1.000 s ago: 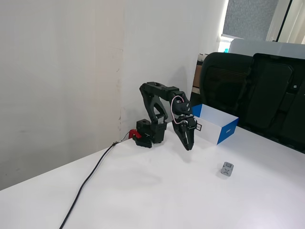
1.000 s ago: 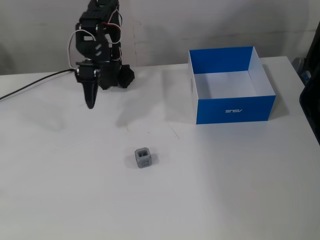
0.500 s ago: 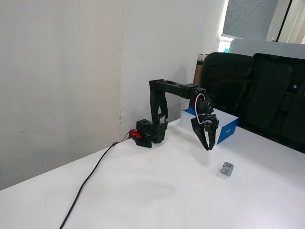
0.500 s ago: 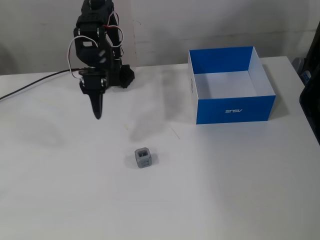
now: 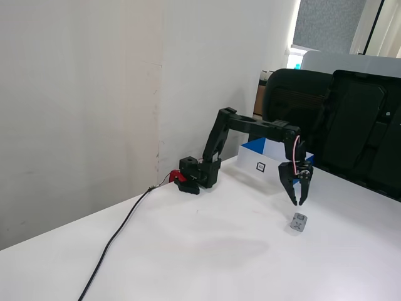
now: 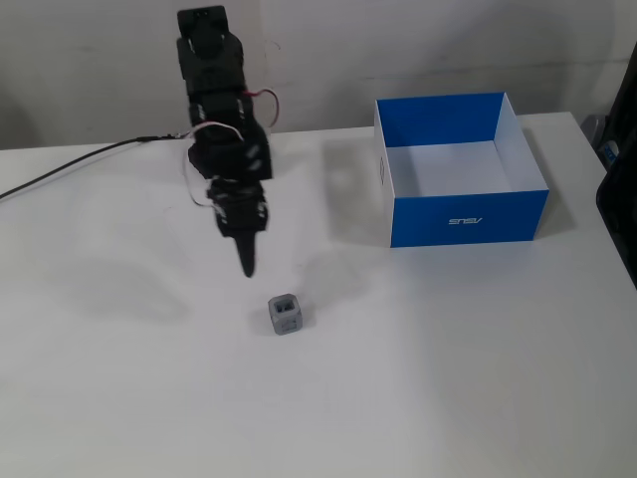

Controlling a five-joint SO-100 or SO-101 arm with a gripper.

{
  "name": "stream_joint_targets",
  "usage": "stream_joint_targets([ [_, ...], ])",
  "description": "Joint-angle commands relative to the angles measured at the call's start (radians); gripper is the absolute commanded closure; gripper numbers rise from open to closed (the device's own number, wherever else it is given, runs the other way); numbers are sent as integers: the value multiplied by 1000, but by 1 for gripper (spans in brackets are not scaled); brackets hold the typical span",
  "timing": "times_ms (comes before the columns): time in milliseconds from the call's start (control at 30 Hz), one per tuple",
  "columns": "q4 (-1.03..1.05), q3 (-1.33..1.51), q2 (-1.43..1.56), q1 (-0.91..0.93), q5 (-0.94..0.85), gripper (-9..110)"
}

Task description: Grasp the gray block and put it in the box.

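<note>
The gray block (image 5: 299, 223) is a tiny light-gray cube with a dark X mark and sits on the white table; it also shows in the other fixed view (image 6: 286, 315). My black gripper (image 5: 298, 202) points down and hangs just above and behind the block without touching it. Its jaws stand a narrow gap apart and hold nothing. In the other fixed view the gripper (image 6: 248, 269) tapers to one point up-left of the block. The box (image 5: 255, 150) stands behind the arm. In the other view the box (image 6: 468, 214) is at the upper right, and its white inside holds nothing.
A black cable (image 5: 119, 235) runs from the arm base across the table to the front left. A red clamp (image 5: 176, 177) holds the base. A black chair (image 5: 294, 94) and a black case (image 5: 366, 125) stand beyond the table's far edge. A wall is on the left.
</note>
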Motion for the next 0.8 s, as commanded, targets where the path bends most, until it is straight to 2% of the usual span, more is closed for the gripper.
stream_joint_targets([
  [0,43,-213,-37,57,-11,101],
  [167,170,-492,-215,117,-11,101],
  [433,500,-1241,-689,138,35,101],
  [567,503,-1235,-690,121,69,101],
  [767,503,-1097,-528,135,74,101],
])
